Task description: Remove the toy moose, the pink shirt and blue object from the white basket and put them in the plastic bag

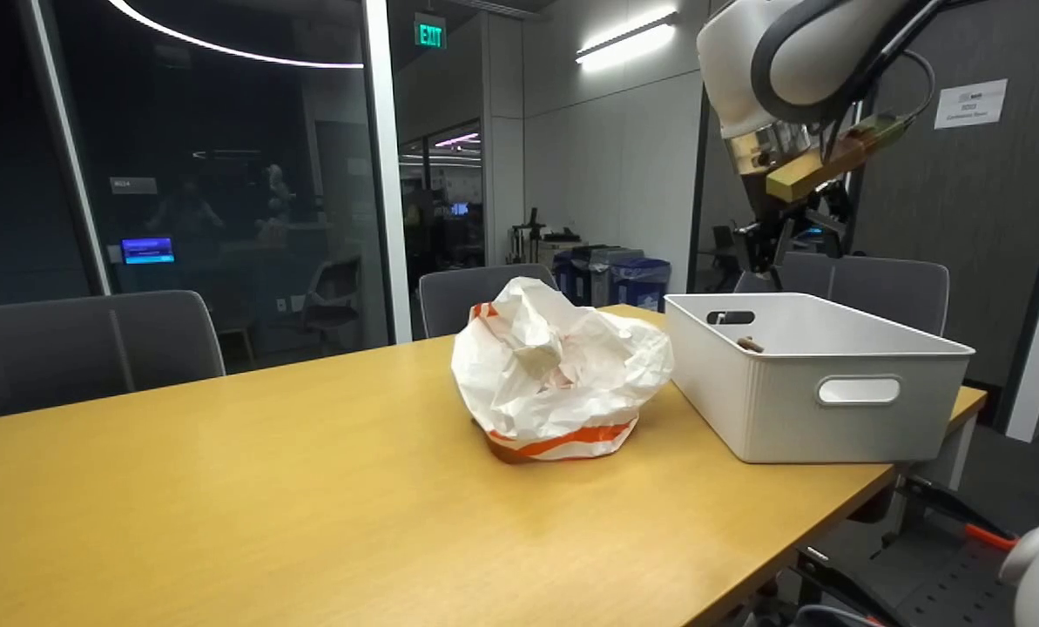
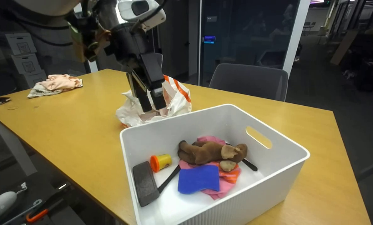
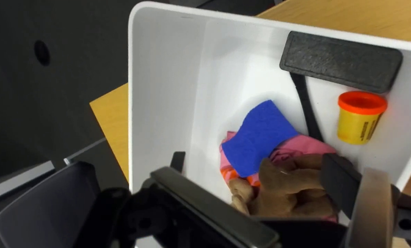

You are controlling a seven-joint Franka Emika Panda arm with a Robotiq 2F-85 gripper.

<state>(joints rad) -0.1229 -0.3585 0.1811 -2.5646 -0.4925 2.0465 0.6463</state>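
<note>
The white basket [image 1: 859,427] stands at the table's end; it also shows in an exterior view [image 2: 252,200] and the wrist view [image 3: 160,86]. Inside, the brown toy moose [image 2: 205,152] lies on the pink shirt [image 2: 216,193]. The blue object [image 2: 199,179], a flat cloth-like piece, lies partly on the shirt. All three show in the wrist view: moose [image 3: 281,186], shirt [image 3: 308,144], blue object [image 3: 260,136]. The crumpled white plastic bag [image 1: 563,366], with orange stripes, stands beside the basket. My gripper [image 2: 153,104] is open and empty, above the basket in the wrist view [image 3: 301,210].
The basket also holds a black brush-like block [image 2: 145,184] with a thin handle, a yellow tub [image 2: 161,162] with an orange lid, and a black handle end [image 2: 250,165]. Folded peach cloth [image 2: 59,83] lies at the table's far end. Chairs [image 2: 249,81] stand around the table.
</note>
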